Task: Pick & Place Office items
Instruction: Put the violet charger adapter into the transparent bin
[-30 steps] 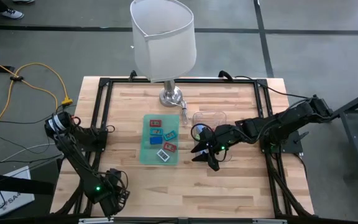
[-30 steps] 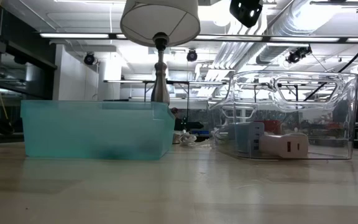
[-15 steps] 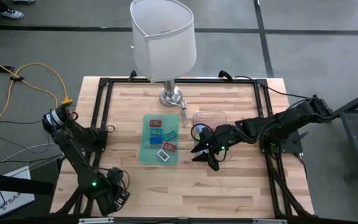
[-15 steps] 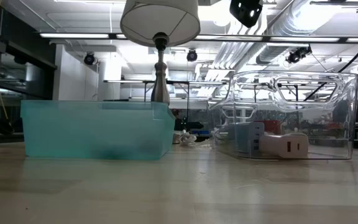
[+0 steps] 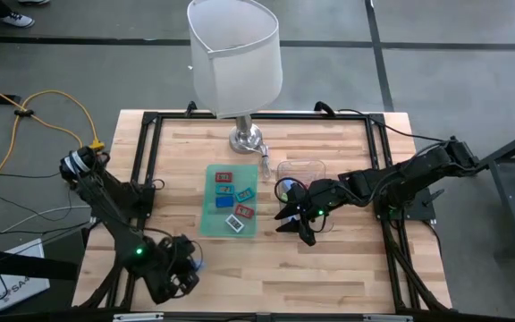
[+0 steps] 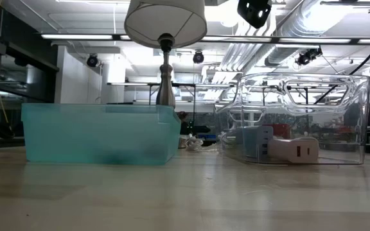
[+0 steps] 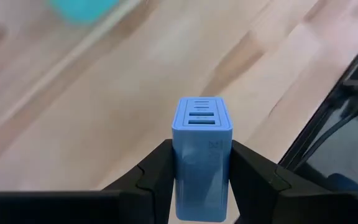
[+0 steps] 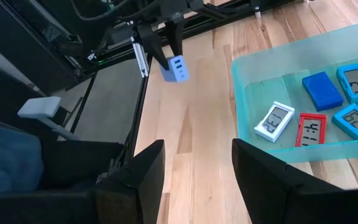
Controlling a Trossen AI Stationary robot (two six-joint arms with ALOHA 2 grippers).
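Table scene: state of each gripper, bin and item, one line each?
left gripper: jaws shut on the blue charger block, above the table's front-left corner.
right gripper: jaws open, empty, beside the teal bin.
teal bin: holds small red, blue and white items.
clear bin: holds white and grey adapters.
lamp: upright.

We see the left gripper (image 5: 184, 268) has swung from approx 7 o'clock near the table's front-left edge toward 6 o'clock, further inward over the wood, w/ a blue charger block (image 7: 202, 155) clamped between its fingers (image 7: 157, 177).
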